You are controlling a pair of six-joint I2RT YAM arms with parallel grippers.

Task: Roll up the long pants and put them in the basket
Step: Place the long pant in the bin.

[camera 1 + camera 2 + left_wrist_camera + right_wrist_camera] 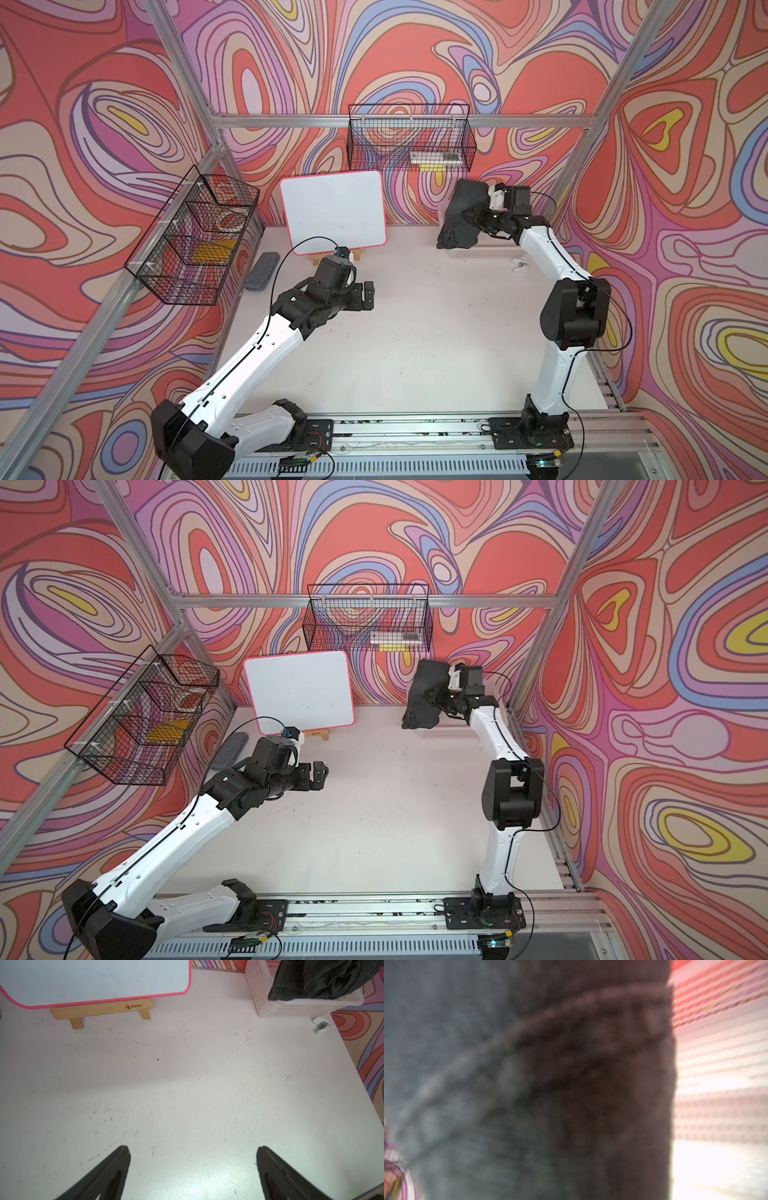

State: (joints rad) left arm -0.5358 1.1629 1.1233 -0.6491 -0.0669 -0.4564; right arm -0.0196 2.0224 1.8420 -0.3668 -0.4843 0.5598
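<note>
Two pincers: left pincer (pixel 367 295) spread wide, empty, above the surface (pixel 415 332), mid-left. Right pincer (pixel 475 217) up against long pants (pixel 459 216) at far right; can't tell if clamped. Pants = dark rolled bundle, upright at white basket (pixel 492 251); right wrist cam shows only blurred fabric.

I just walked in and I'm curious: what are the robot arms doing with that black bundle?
The right gripper is pressed up against the long pants, which are bunched into a dark, upright bundle at the white basket at the table's far corner. I can't tell whether it is clamped on them. The left gripper hangs wide open and empty above the table.
</note>
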